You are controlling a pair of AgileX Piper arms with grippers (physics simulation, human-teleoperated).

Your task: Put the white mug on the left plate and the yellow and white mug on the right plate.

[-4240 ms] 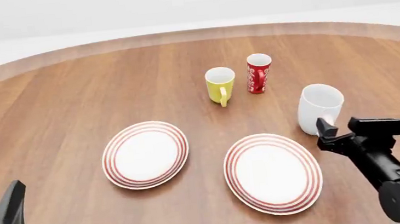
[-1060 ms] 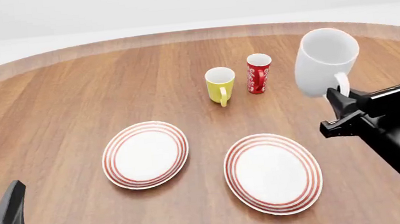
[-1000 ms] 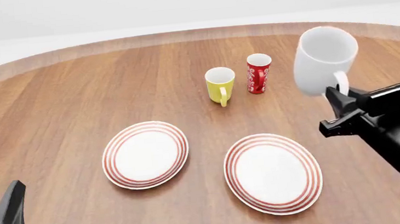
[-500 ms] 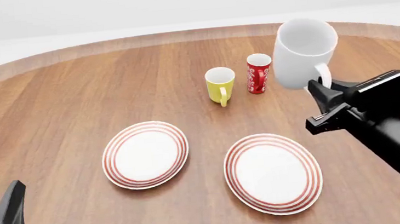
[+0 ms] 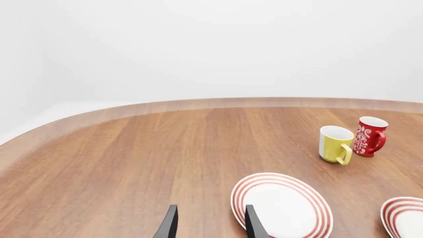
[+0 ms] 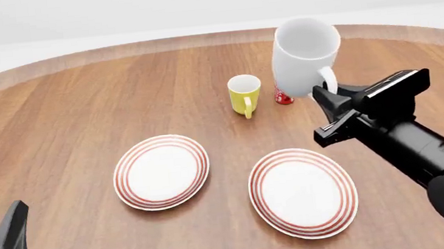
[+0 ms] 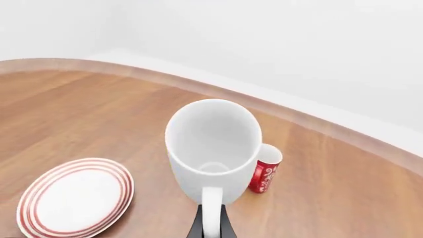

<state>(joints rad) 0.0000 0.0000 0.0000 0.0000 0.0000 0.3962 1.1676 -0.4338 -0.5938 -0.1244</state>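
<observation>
My right gripper (image 6: 327,95) is shut on the handle of the white mug (image 6: 303,55) and holds it upright in the air, over the table behind the right plate (image 6: 303,191). In the right wrist view the white mug (image 7: 213,148) fills the middle, its handle between the fingers (image 7: 200,229). The yellow and white mug (image 6: 245,95) stands on the table just left of the lifted mug. The left plate (image 6: 161,171) lies bare. My left gripper (image 6: 11,233) rests open at the near left corner; the left wrist view shows its open fingers (image 5: 170,224) near the left plate (image 5: 281,206).
A red patterned cup (image 6: 283,98) stands behind the lifted white mug, mostly hidden by it in the front view, and shows beside the yellow and white mug (image 5: 335,144) as the red cup (image 5: 369,136). The round wooden table's far edge (image 6: 197,39) curves behind.
The right gripper has carried the white mug leftward and a little higher, so it now covers most of the red cup. The left arm has not moved.
</observation>
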